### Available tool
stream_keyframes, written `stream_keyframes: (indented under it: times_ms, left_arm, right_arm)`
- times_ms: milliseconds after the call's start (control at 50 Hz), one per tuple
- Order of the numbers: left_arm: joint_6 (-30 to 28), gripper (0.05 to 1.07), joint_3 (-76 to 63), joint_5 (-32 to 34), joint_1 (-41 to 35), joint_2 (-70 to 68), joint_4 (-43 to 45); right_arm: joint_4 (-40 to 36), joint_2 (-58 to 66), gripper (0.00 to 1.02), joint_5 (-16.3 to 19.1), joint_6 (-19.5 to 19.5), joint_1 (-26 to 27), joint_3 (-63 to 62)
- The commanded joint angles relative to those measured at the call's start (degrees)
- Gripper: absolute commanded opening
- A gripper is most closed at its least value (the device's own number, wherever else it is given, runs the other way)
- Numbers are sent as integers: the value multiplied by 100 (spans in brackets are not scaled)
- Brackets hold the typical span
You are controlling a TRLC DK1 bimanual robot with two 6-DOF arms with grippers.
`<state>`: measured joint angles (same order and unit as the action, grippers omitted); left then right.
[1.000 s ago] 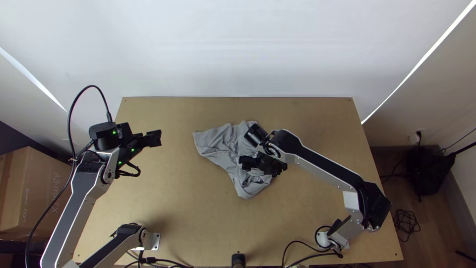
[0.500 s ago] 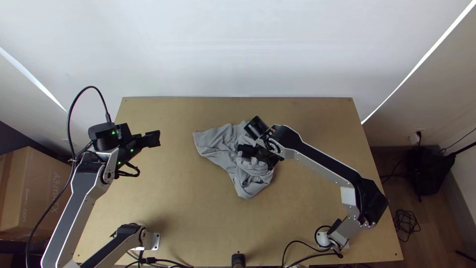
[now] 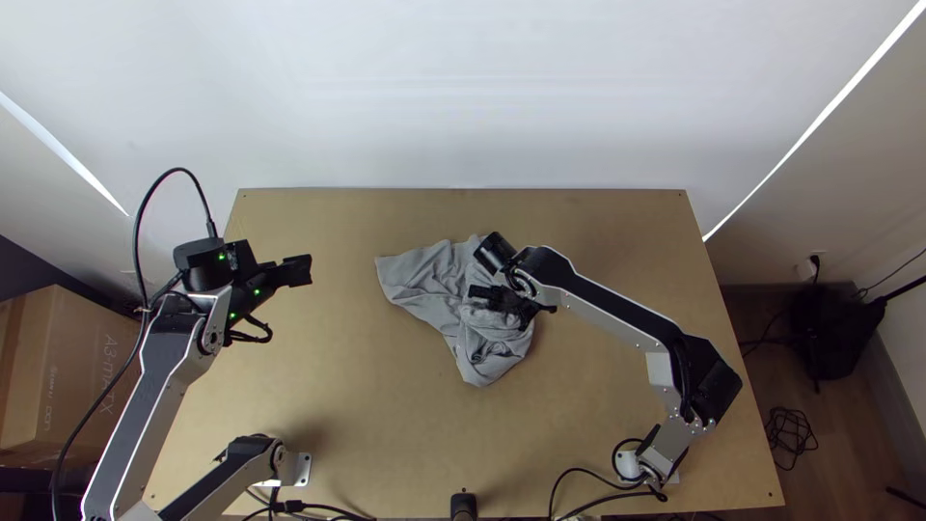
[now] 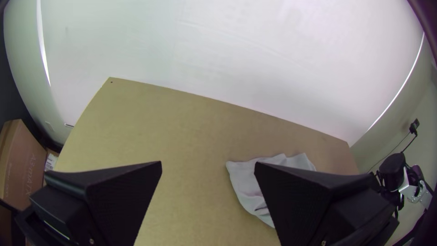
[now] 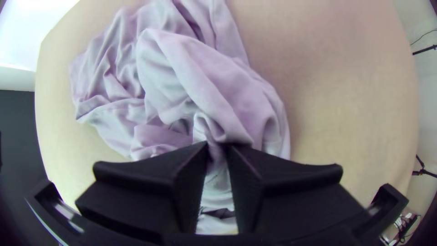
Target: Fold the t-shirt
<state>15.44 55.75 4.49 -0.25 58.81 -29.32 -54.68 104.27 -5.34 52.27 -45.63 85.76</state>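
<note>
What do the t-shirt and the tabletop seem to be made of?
The t-shirt looks like thin, matte knit, perhaps cotton or a blend: it drapes in soft, fine wrinkles. The tabletop looks like smooth wood board, perhaps MDF or plywood, with a dull tan surface and small dark holes at its far corners.

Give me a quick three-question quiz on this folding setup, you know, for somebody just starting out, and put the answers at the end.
1. True or false: the left gripper has its jaws open.
2. Multiple choice: how does the t-shirt lie?
a) spread out flat
b) bunched and creased
c) folded into a neat square
3. Fill in the blank: in the top view, the arm reaching over the t-shirt is the robot's ____ one.

Key: 1. true; 2. b; 3. right
</note>
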Motion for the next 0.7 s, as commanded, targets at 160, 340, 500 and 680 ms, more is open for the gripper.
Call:
stream_keyframes:
  times_ms: [160,340,500,680]
  left_arm:
    - [-164,103,-2,245,-72,905,374]
    - [-287,103,630,245,-212,2100,550]
    - [-235,103,1228,280,-458,2988,594]
    - [-199,103,1720,342,-740,3796,673]
  right_arm:
    - [-105,-522,2,-151,-121,168,-85]
    - [-87,-1225,2,-151,-138,537,-252]
    - [141,-1831,2,-134,-288,959,-727]
    - [343,-2446,2,-81,-481,1302,-1122]
